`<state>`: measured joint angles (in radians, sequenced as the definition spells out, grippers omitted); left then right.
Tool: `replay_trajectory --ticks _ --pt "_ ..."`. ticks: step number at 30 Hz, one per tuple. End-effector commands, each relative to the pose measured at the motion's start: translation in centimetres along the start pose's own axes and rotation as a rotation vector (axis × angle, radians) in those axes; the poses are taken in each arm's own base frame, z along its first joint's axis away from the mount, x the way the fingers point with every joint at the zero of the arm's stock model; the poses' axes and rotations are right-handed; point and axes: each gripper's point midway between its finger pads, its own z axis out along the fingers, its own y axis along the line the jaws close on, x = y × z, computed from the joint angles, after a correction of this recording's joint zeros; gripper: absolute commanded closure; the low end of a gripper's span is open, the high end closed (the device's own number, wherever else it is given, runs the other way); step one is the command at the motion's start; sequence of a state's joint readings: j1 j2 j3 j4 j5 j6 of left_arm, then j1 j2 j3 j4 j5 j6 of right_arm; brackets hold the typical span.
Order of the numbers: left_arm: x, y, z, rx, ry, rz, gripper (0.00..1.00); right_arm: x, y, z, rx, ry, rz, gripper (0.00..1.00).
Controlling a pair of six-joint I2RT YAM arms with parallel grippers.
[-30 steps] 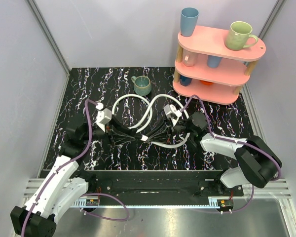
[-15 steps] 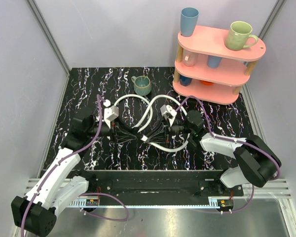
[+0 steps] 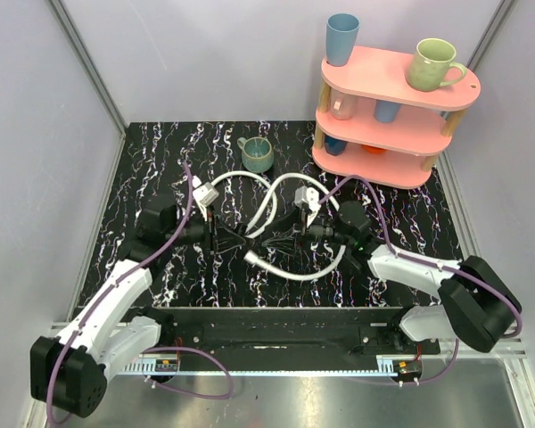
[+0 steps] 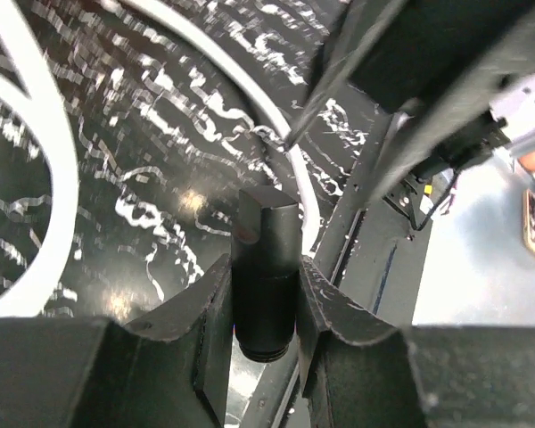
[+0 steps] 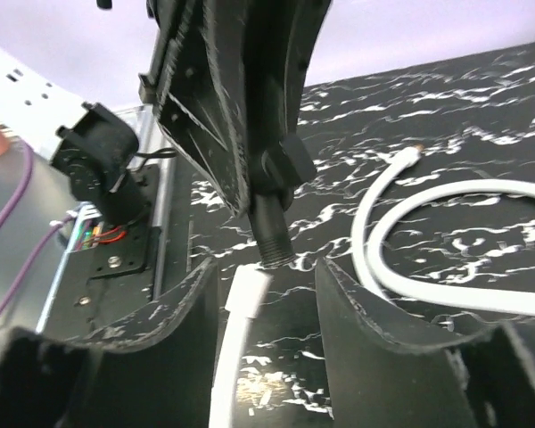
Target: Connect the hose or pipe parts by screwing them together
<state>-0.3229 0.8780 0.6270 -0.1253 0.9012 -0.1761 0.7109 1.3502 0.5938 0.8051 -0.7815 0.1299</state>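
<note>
Right tool point(image 5: 266, 275) has spread (partway) astride the white hose end point(image 5: 247, 292).

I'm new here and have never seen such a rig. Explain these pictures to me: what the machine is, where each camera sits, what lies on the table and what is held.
The machine is two robot arms bolted at the near edge of a black marbled table, each ending in a two-finger gripper. The wide picture comes from a fixed camera above and behind the arms. The other two come from a camera on each wrist.

On the table lie a looping white hose, a green mug and a pink shelf holding cups.

The left gripper is clamped on a black threaded fitting. The right gripper stands open, with a hose end between its fingers, close to the fitting's threaded tip.
</note>
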Motion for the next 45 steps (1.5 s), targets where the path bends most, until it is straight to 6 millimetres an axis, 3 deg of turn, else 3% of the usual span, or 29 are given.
replay_trajectory --ticks 1,3,8,13,21,24,33,45 --pt "0.7 3.0 0.1 -0.117 -0.015 -0.202 1.00 -2.4 -1.4 -0.8 0.133 -0.086 -0.138 0.43" --pt "0.6 3.3 0.4 -0.117 -0.029 -0.252 1.00 -2.1 -1.3 -1.0 0.132 -0.093 -0.145 0.38" --pt "1.4 5.5 0.3 -0.247 -0.014 -0.396 1.00 1.0 -2.4 -1.1 0.168 -0.036 -0.135 0.34" --pt "1.4 11.0 -2.8 -0.551 -0.003 -0.524 1.00 4.5 -1.8 0.9 0.165 0.065 -0.111 0.29" --pt "3.6 16.5 -9.0 -0.843 -0.090 -0.691 1.00 8.5 -6.5 4.3 0.327 0.284 0.142 0.37" --pt "4.4 16.8 -9.8 -0.885 -0.120 -0.706 1.00 10.3 -6.4 5.2 0.314 0.331 0.148 0.37" --pt "5.2 16.3 -8.9 -0.831 -0.132 -0.738 1.00 15.7 -5.3 5.7 0.345 0.476 0.156 0.36" --pt "5.0 15.7 -8.1 -0.759 -0.139 -0.737 1.00 17.9 -4.4 5.5 0.345 0.523 0.150 0.44"
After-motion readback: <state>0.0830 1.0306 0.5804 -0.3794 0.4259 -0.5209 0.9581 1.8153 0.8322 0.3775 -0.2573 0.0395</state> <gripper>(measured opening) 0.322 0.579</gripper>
